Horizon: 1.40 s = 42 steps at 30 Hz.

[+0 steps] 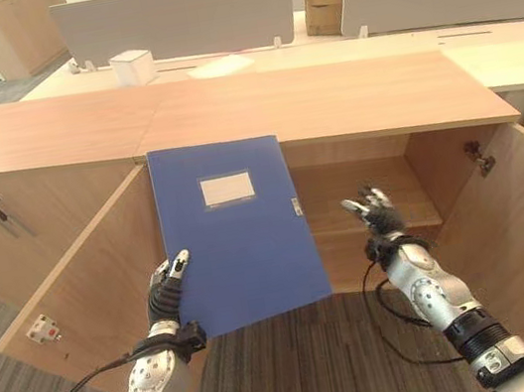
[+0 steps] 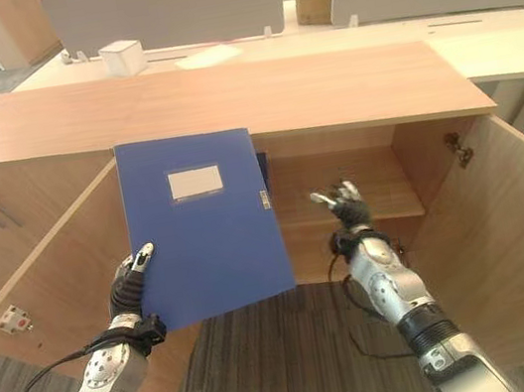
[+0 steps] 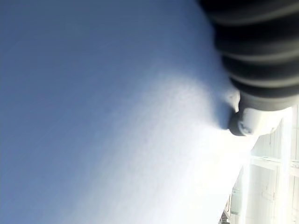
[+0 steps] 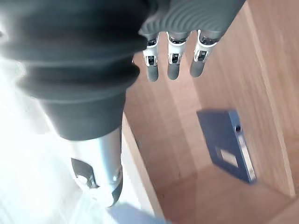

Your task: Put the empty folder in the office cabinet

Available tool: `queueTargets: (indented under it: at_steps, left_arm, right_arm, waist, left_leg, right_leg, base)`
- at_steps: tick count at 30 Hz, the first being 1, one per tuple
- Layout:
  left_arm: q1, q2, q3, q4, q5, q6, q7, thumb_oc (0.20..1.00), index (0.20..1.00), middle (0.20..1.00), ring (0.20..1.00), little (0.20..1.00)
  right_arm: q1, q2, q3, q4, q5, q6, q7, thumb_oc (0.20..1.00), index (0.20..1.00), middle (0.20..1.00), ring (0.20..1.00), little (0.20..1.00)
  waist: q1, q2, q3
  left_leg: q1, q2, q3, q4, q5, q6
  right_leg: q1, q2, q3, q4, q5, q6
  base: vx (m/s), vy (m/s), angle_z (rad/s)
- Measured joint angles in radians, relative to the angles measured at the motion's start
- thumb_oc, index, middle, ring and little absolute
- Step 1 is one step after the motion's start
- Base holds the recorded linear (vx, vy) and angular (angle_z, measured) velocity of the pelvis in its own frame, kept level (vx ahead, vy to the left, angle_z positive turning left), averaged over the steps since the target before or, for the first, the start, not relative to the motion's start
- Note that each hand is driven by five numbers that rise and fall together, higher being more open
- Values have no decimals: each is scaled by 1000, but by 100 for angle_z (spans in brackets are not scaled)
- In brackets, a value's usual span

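Two hands reach toward the open cabinet (image 1: 375,152): the left hand (image 1: 168,284) grips the lower left edge of one blue folder (image 1: 233,231), fingers behind it and thumb on the front, while the right hand (image 1: 375,212) is free with its fingers straight and spread. One folder is held upright in front of the cabinet's opening, between its two open doors, left of the right hand and apart from it. One more blue binder (image 4: 226,150) lies flat on the shelf inside the cabinet.
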<state>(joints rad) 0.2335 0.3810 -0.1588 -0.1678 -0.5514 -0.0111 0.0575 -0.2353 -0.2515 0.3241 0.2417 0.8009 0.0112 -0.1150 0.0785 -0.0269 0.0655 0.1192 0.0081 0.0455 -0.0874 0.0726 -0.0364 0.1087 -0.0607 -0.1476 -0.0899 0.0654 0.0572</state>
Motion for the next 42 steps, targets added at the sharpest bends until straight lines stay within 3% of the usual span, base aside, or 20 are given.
queueTargets:
  at_steps: [7, 13, 27, 42]
  left_arm:
    - [-1, -2, -13, 0, 17, 7, -7, 200, 200, 200, 200, 200]
    - [0, -1, -18, 0, 16, 7, -6, 200, 200, 200, 200, 200]
    - [0, 7, -21, 0, 21, 7, -6, 200, 200, 200, 200, 200]
    - [2, 8, -32, 2, 105, 11, 23, 200, 200, 200, 200, 200]
  right_arm:
    - [-1, -32, 170, -173, 46, 43, 111, 1000, 1000, 1000, 1000, 1000]
    - [-14, -81, 186, -199, 47, 39, 146, 1000, 1000, 1000, 1000, 1000]
    - [-18, -90, 197, -176, 84, 60, 148, 1000, 1000, 1000, 1000, 1000]
    - [-10, -19, 201, -152, 84, 61, 73, 1000, 1000, 1000, 1000, 1000]
  waist:
    - [2, -10, 4]
    - [12, -28, 11]
    - [16, -32, 10]
    - [19, -32, 10]
  left_leg:
    - [-4, 0, 1, 5, 0, 0]
    - [-7, 0, -1, 2, -1, -1]
    - [-7, -1, -3, 7, 0, 0]
    - [-9, -4, -7, 8, 1, -1]
  right_leg:
    - [0, 0, 0, 2, 0, 0]
    - [-2, -1, -1, 2, 0, 0]
    - [-1, -1, -4, 4, 0, 0]
    - [-1, -4, -9, 5, 1, 1]
  base:
    - [0, 0, 0]
    - [0, 0, 0]
    - [0, 0, 0]
    - [-4, 1, 0]
